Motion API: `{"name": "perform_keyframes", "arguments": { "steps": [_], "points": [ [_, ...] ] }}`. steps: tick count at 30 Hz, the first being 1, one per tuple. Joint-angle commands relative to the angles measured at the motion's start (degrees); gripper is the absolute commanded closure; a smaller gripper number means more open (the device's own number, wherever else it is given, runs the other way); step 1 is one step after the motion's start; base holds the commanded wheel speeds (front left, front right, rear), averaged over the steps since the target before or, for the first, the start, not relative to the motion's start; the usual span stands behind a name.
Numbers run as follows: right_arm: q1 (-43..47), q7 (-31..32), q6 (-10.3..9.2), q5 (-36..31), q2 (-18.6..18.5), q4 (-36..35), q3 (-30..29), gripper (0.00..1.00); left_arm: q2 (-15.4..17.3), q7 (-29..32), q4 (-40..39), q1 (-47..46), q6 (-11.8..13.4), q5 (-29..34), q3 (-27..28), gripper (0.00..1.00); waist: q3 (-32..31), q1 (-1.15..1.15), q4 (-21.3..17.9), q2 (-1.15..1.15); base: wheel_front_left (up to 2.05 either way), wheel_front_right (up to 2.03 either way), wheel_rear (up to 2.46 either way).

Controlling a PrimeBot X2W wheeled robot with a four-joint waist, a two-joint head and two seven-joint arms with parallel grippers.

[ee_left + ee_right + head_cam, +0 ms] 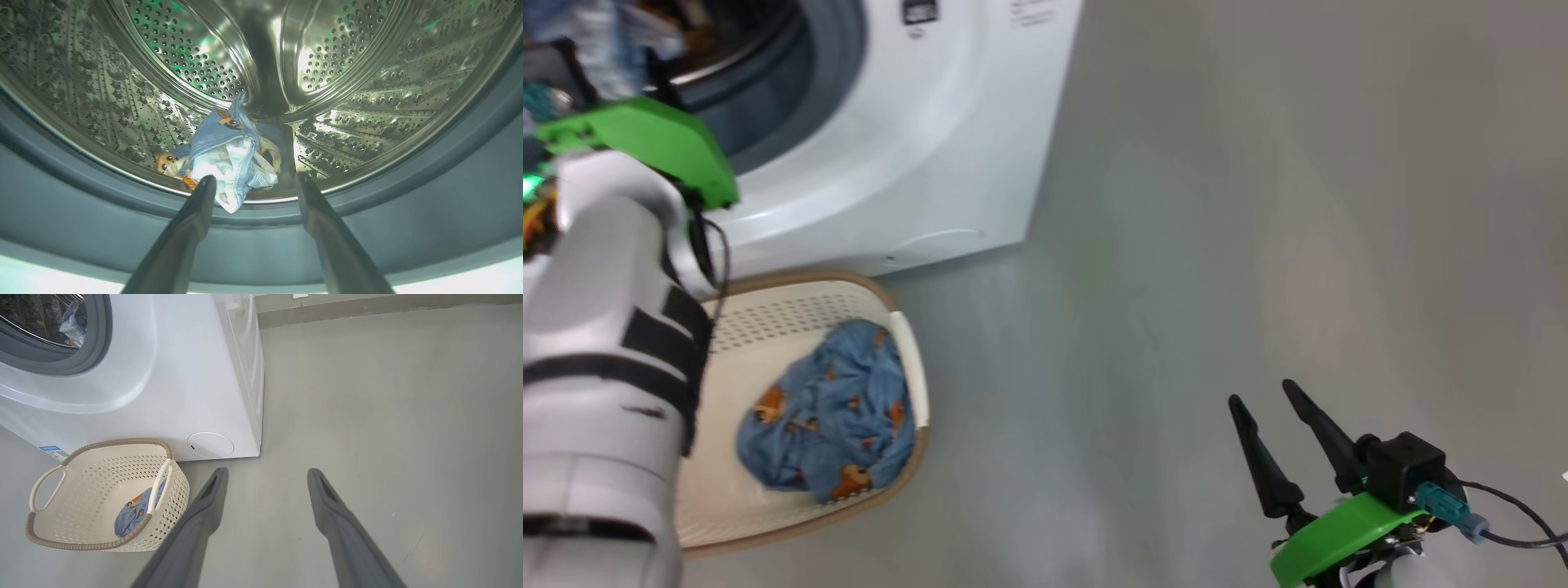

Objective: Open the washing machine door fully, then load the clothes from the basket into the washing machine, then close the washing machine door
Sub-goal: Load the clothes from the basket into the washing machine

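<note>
**Q:** Step in hand?

**A:** Loading. Left gripper [255,176] at the mouth of the washing machine [915,147], fingers spread wide, gripping nothing. 1 bundle of clothes [229,147] lying at the front edge of the drum [196,61], just behind the rubber seal [408,212], 1 corner drooping over that edge.

**Q:** And the rest?

**A:** 1 blue piece [829,416] lying in the basket [768,318], near its right rim. Basket on the floor [1258,204], close against the washing machine's front. Right gripper [1261,390] also open and empty, well apart over bare floor.

**Q:** Done well how?

**A:** Probably best: nudge the bundle deeper, clear of the seal, lest the door pinch it. Withdraw straight back. Then reach down, pinch the blue piece at its bunched middle, lift clear of the rim.
</note>
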Motion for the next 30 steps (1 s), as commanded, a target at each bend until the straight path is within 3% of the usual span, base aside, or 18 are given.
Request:
{"name": "perform_keyframes", "arguments": {
  "steps": [1,30],
  "points": [
    [1.90,-0.43,0.09,-0.59,-0.67,-1.36,0.64,0.00,1.61,-0.47,-2.66,1.28,-0.17,-0.49,1.12,0.00,-2.99,0.00,3.44,0.00,0.00,0.00,0.00],
    [5.64,-0.43,0.09,-3.79,-1.25,-3.45,-5.47,0.00,-3.79,-0.52,-48.57,50.29,-0.56,3.84,5.96,0.00,-10.49,0.00,9.81,0.00,0.00,0.00,0.00]
  ]
}}
